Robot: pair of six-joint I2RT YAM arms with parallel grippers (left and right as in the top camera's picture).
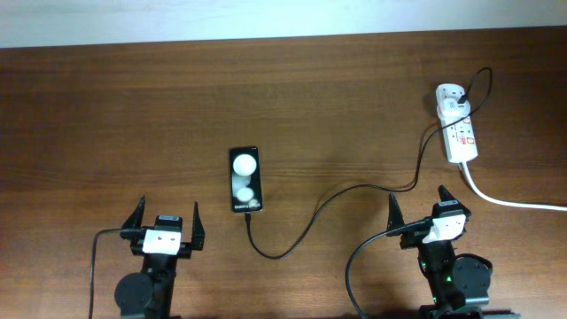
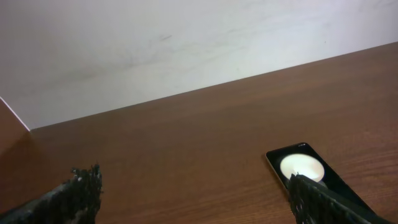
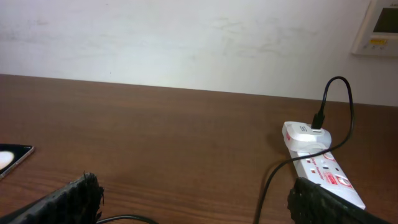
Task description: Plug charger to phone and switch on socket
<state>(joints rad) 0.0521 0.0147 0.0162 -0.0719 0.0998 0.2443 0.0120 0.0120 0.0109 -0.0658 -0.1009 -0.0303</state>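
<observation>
The black phone [image 1: 245,180] lies flat mid-table, two white round shapes on its face; it also shows in the left wrist view [image 2: 305,171] and at the left edge of the right wrist view [image 3: 11,157]. The thin black charger cable [image 1: 306,232] runs from the phone's near end, looping right to the white adapter [image 1: 450,97] on the socket strip [image 1: 460,133], also seen in the right wrist view [image 3: 323,171]. My left gripper [image 1: 165,219] is open and empty, near and left of the phone. My right gripper [image 1: 418,204] is open and empty, near of the strip.
A thick white cord [image 1: 514,202] leaves the strip toward the right edge. A white wall runs behind the table's far edge, with a wall panel [image 3: 379,28] at the upper right.
</observation>
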